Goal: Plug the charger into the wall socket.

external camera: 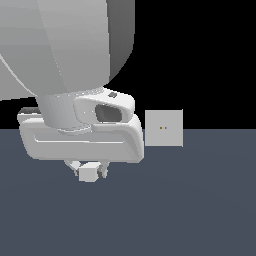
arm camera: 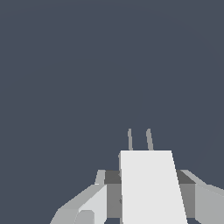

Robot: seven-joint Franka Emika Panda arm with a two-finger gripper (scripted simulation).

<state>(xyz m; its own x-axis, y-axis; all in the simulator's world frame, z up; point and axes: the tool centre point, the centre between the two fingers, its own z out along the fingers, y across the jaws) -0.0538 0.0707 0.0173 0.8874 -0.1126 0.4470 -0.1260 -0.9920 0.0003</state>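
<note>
Broadly, the exterior view's left and middle are filled by the arm's big white housing [external camera: 82,135], which hangs over a dark grey-blue floor [external camera: 200,215]. Just under that housing, the gripper [external camera: 89,171] is clamped on the charger [external camera: 88,173], a small off-white block held clear of the floor, with a finger showing on either side of it. In the wrist view the charger [arm camera: 151,188] sits between the grey fingers [arm camera: 192,197], its long side running away from the camera, and two thin grey prongs [arm camera: 149,140] stick out of its far end, pointing ahead over bare floor. Which way those prongs face in the exterior view cannot be told.

Further toward the exterior view's right stands the wall socket [external camera: 163,128], a flat, upright, light-grey square panel at the far edge of the floor, with two tiny orange dots at its centre. It stands apart from the charger, higher in the picture, with the housing's edge just beside it.
</note>
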